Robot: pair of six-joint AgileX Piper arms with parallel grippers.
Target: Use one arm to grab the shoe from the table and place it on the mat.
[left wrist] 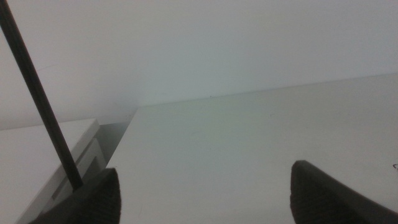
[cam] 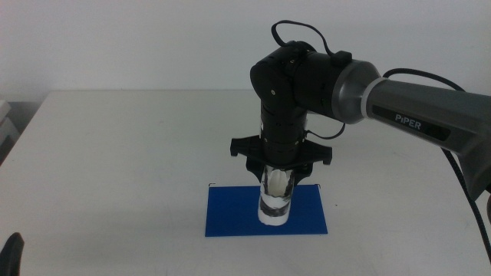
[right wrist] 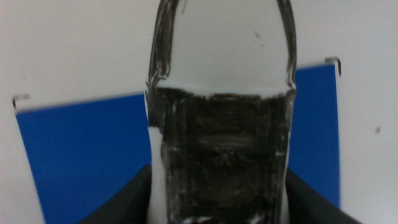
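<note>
At the near edge of the table we are noting the left gripper waiting raised and idle — its jaws are standing apart with nothing between them. Moving outward, we are finding the shoe over the mat, clasped across its width by the clear fingers of the right gripper. We are judging the grab and carry complete; release and withdrawal are remaining. Whether the shoe is resting on the mat or hanging just above it, we cannot tell. The shoe's long axis is running near to far across the mat's short side — one end is overhanging the far edge. Behind, the arm is reaching in from the right.
</note>
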